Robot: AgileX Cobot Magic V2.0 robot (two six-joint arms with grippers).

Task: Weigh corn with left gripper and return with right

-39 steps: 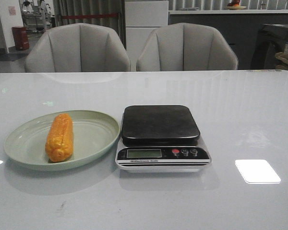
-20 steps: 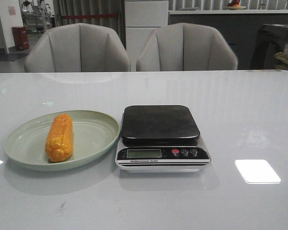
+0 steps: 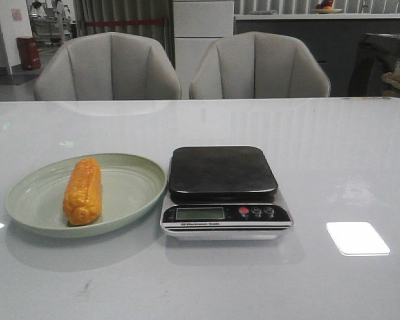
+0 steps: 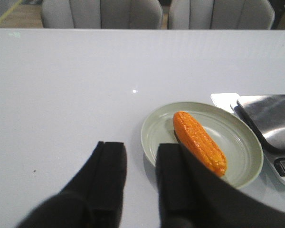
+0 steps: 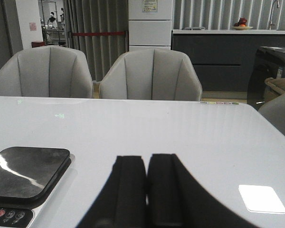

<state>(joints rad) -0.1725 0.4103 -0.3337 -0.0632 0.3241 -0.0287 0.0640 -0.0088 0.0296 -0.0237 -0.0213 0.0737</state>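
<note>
Inside the green plate (image 3: 130,193), only the corn (image 3: 83,191); left hand (image 4: 140,164) narrowly parted, right hand (image 5: 147,178) closed, both empty.

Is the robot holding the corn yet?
No, nothing is held. The corn lies on the green plate. The left gripper is open, the right gripper shut and empty.

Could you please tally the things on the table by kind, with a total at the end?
Corn: 1
Green plate: 1
Digital scale: 1
Total: 3
</note>
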